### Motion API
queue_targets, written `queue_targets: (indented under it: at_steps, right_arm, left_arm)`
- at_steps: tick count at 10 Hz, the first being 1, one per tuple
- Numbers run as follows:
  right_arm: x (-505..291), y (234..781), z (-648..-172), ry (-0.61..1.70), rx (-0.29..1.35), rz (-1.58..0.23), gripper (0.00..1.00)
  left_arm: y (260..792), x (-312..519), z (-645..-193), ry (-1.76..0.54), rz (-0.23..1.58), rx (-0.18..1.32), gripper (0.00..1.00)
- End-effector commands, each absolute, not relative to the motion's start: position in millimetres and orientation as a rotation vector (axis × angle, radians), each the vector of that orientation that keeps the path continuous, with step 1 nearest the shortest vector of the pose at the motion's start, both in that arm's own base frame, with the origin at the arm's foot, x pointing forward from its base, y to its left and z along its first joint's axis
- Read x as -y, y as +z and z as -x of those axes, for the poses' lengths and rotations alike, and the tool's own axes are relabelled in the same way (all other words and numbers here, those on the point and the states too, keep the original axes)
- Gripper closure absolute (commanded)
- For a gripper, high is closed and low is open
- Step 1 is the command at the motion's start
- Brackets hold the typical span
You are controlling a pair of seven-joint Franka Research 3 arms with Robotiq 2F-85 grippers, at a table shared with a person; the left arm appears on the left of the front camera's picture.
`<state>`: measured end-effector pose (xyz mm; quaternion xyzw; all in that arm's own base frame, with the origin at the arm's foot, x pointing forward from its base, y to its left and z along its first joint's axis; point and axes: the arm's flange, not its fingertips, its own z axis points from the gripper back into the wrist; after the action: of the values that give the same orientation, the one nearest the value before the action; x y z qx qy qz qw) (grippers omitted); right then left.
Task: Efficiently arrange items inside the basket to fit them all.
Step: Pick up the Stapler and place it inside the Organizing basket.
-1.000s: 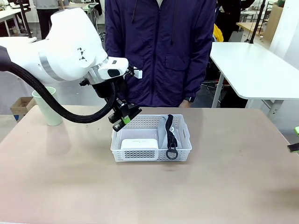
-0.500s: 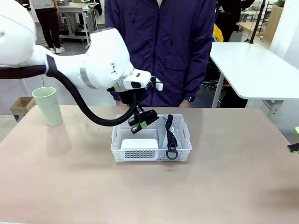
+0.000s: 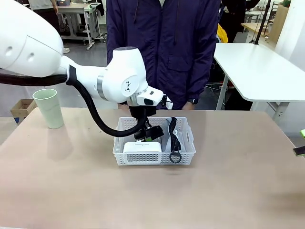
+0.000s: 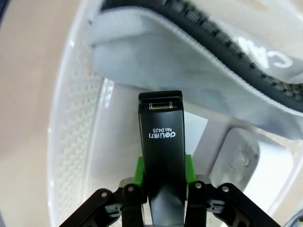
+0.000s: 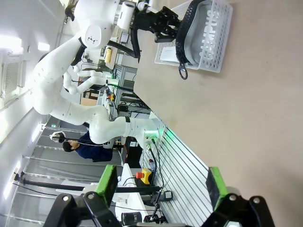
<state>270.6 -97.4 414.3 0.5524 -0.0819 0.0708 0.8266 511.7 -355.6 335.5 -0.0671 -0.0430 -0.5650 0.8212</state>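
Over basket (image 3: 185, 156), left end effector (image 4: 162, 172) clamping black stapler (image 4: 161, 137), grey pouch (image 4: 156, 61) and white box (image 3: 143, 146) close by

Slim black stapler (image 4: 161, 156): in my left wrist view its rear end runs off the bottom edge, between the left tool's (image 4: 163, 169) green pads.
Grey fabric pouch (image 4: 189, 61): the right edge cuts its lettering; I read just "CA".
White rounded plastic box (image 3: 142, 146): its lower part sits behind the white perforated plastic basket's (image 3: 186, 155) front wall.
Right tool (image 3: 301, 143): cropped by the front view's right edge, leaving a green-tipped sliver.
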Motion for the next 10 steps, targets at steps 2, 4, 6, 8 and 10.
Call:
queue_targets:
  at_steps: [2,4,6,8,10]
  right_arm:
    - [99,415,-268,0.170,0.175,-1.168,0.00]
    - [99,415,-268,0.170,0.175,-1.168,0.00]
    - [99,415,-268,0.170,0.175,-1.168,0.00]
    - [99,415,-268,0.170,0.175,-1.168,0.00]
    - [99,415,-268,0.170,0.175,-1.168,0.00]
  left_arm:
    - [331,366,-515,-1.166,0.077,0.019,0.64]
    - [329,365,-515,-1.167,0.068,0.008,0.64]
    - [327,364,-517,-1.164,0.060,-0.003,0.64]
    - [325,364,-518,-1.162,0.035,-0.004,0.07]
    - [329,362,-516,-1.165,0.051,0.029,0.02]
